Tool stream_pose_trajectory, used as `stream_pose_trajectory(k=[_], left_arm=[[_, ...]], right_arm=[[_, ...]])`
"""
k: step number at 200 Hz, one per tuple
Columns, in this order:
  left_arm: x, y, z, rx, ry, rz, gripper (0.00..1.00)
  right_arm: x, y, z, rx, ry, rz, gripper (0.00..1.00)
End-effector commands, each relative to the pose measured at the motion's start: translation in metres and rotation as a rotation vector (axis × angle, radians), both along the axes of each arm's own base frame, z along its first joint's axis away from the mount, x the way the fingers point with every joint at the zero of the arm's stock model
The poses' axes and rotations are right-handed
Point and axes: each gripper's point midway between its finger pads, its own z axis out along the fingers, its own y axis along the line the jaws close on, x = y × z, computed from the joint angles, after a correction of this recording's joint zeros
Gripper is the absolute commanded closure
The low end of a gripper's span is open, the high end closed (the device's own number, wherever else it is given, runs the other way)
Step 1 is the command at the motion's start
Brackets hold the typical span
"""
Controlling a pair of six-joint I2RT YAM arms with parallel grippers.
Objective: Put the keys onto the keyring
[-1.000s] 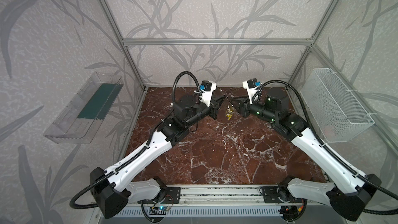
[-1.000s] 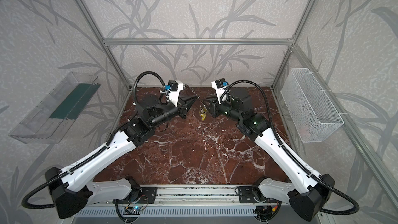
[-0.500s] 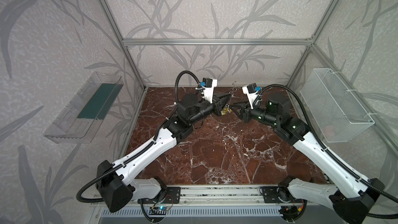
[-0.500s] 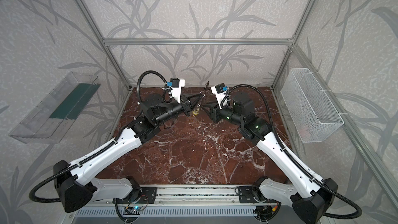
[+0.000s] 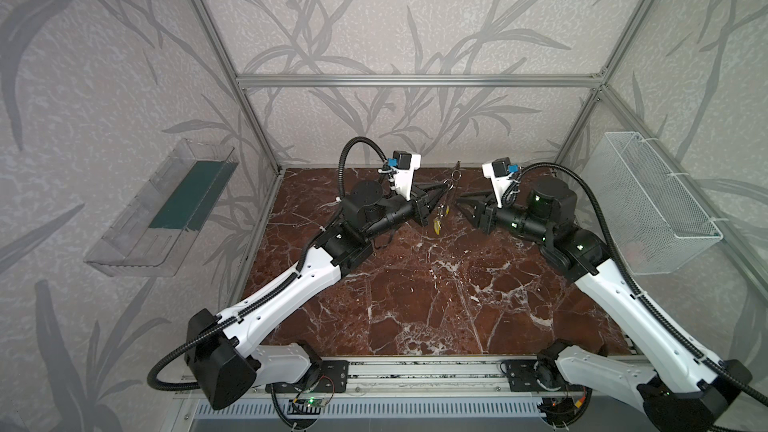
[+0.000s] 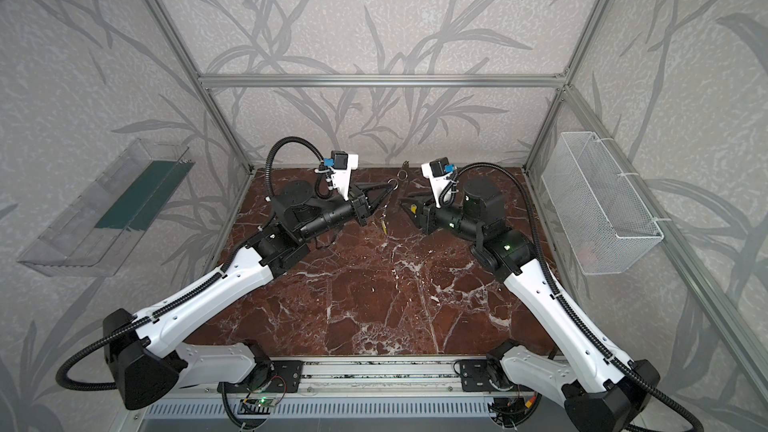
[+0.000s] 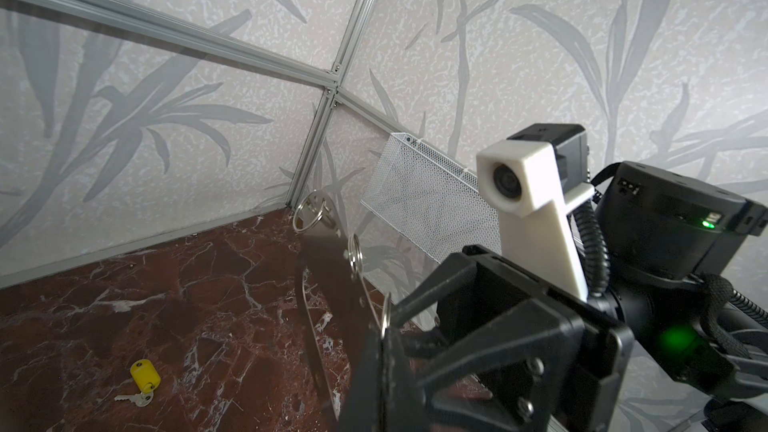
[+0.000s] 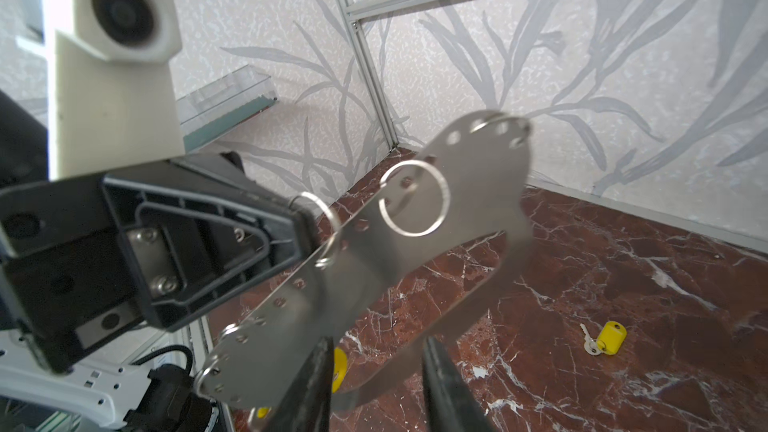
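The keyring point(image 8: 415, 243) hangs in the air above the worktop point(image 8: 623, 263), pinched at its holed edge by the clenched left claw point(image 8: 301, 224); the right claw point(image 5: 459, 203) gapes empty beside it. One key point(image 8: 609, 337) lies loose below; a careless nudge could twist the keyring free

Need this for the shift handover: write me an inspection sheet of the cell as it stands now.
Surface: red-brown marble-pattern tabletop, no spills seen.
Job's things: flat silvery metal keyring plate with small rings, held in the air; yellow plastic key tags seem to hang from it; another yellow-tagged key lies on the tabletop.
Clutter: nothing seen.
End effectors: left end effector shut on the keyring plate; right end effector open, fingertips by the plate's curved band, contact unclear.
Cables: black corrugated hoses arch over both arms.
Surroundings: clear plastic tray on the left wall; white wire-mesh basket on the right wall.
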Motion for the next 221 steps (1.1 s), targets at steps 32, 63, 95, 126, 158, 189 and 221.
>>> stream_pose_trajectory(k=[32, 63, 95, 126, 158, 189, 221], left_arm=[[0.002, 0.007, 0.014, -0.008, -0.023, -0.01, 1.0], [0.006, 0.008, 0.015, -0.017, -0.015, -0.03, 1.0], [0.01, 0.012, 0.016, -0.013, -0.01, -0.021, 1.0], [0.014, 0.015, 0.013, 0.015, -0.012, 0.008, 1.0], [0.017, 0.014, 0.016, 0.008, -0.011, 0.019, 1.0], [0.024, 0.021, 0.013, 0.02, -0.007, 0.081, 1.0], [0.024, 0.019, 0.014, 0.019, -0.01, 0.071, 1.0]], right_arm=[[-0.006, 0.004, 0.041, 0.139, -0.022, 0.108, 0.6], [0.001, 0.005, 0.056, 0.218, -0.01, 0.142, 0.65], [0.01, 0.006, 0.062, 0.246, 0.01, 0.155, 0.69], [0.02, 0.002, 0.057, 0.196, 0.018, 0.096, 0.7], [0.025, 0.005, 0.049, 0.091, -0.008, 0.016, 0.75], [0.032, 0.005, 0.042, -0.053, -0.067, -0.117, 0.75], [0.032, 0.014, 0.04, -0.104, -0.103, -0.123, 0.78]])
